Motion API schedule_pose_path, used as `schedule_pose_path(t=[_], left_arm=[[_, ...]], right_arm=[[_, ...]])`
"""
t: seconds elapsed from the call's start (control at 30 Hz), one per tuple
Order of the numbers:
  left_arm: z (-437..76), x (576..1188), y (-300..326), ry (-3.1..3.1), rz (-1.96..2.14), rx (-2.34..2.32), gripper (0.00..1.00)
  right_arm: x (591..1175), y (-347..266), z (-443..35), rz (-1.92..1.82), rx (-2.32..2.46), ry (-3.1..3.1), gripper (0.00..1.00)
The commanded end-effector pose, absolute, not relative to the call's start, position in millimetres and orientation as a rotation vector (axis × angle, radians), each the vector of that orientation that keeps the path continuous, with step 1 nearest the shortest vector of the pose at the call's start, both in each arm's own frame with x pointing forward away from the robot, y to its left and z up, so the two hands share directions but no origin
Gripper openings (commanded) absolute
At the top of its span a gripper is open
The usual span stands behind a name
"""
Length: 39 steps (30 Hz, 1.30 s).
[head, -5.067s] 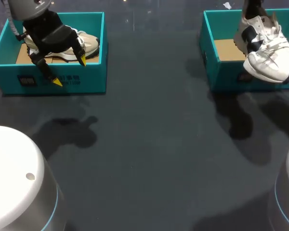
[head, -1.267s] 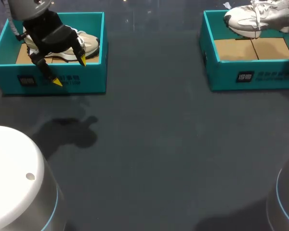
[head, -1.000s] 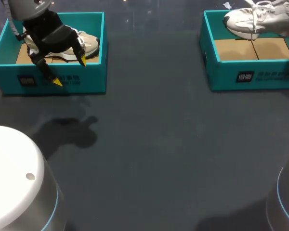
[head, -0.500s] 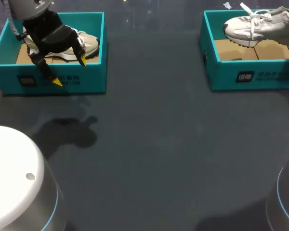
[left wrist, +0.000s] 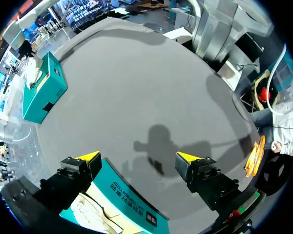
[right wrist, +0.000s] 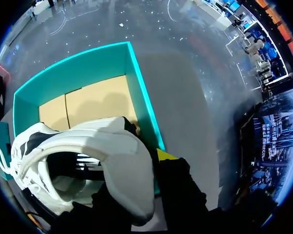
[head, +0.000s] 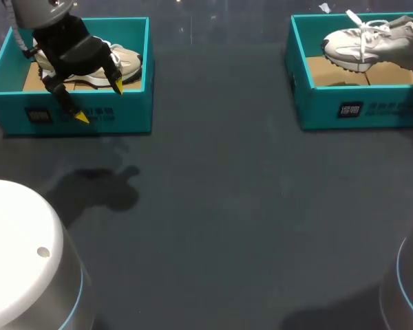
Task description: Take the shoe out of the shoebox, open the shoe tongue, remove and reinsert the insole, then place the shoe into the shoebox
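Two teal shoeboxes on the table (head: 227, 206), dark print (head: 350, 108) on each front too small to read, two shoes, beige shoe (head: 127, 62) inside left shoebox (head: 134, 103), white shoe (head: 361, 45) above right shoebox (head: 316, 103), right claw (right wrist: 146, 168) clamped on its heel, left claw (head: 99, 102) spread wide, empty.

White shoe (head: 347, 47) over right shoebox (head: 316, 103), left hand (head: 99, 102) spread

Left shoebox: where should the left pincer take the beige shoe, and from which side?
Probably the collar of its opening, from straight above: the beige shoe appears to sit sole-down in the left shoebox, whose walls block sideways approaches. The left pincer is open; the collar itself is hidden.
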State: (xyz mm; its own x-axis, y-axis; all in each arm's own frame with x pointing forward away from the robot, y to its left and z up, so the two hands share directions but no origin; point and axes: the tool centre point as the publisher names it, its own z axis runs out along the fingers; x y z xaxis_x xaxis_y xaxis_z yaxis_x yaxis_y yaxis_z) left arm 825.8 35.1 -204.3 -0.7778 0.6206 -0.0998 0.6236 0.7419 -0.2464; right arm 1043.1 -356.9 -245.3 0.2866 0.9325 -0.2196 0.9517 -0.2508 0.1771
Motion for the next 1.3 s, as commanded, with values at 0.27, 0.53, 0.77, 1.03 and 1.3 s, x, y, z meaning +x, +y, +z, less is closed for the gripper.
schedule_pose_path(t=[0.27, 0.53, 0.77, 1.03, 1.3], left_arm=[[-204.4, 826.0, 35.6, 2.922, -0.416, 1.044, 1.00], [-204.4, 826.0, 35.6, 2.922, -0.416, 1.044, 1.00], [-204.4, 826.0, 35.6, 2.922, -0.416, 1.044, 1.00], [-204.4, 826.0, 35.6, 2.922, -0.416, 1.044, 1.00], [-204.4, 826.0, 35.6, 2.922, -0.416, 1.044, 1.00]], right_arm=[[1028.2, -345.3, -270.0, -0.114, 2.225, 1.715, 0.00], [1024.4, -340.7, -276.1, -0.153, 2.194, 1.687, 0.00], [1024.4, -340.7, -276.1, -0.153, 2.194, 1.687, 0.00], [1029.5, -346.3, -288.0, -0.150, 2.204, 1.683, 0.00], [1024.6, -341.7, -299.5, -0.178, 2.205, 1.672, 0.00]])
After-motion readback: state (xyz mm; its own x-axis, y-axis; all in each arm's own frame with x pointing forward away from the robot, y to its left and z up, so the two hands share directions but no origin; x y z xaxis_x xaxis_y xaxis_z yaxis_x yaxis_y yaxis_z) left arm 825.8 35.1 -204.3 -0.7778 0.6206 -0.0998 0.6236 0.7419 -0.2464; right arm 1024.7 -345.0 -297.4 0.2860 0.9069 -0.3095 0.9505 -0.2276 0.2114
